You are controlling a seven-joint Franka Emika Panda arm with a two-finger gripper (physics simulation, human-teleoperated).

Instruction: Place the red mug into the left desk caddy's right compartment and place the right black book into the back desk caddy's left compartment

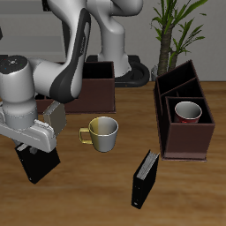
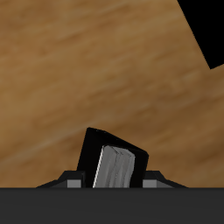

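- The right black book (image 1: 38,164) is gripped by the closed claw (image 1: 37,152), upright, near the counter's (image 1: 106,190) front edge.
- The red mug (image 1: 187,111) is seated in the left desk caddy (image 1: 184,113).
- A yellow-green mug (image 1: 101,132) stands between book and caddy.
- A second black book (image 1: 146,179) stands nearer the front edge.
- The back desk caddy (image 1: 99,84) stands behind the yellow-green mug.

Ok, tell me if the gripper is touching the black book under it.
Yes. Wrist view shows the black book within the gripper, held between the fingers with no gap.
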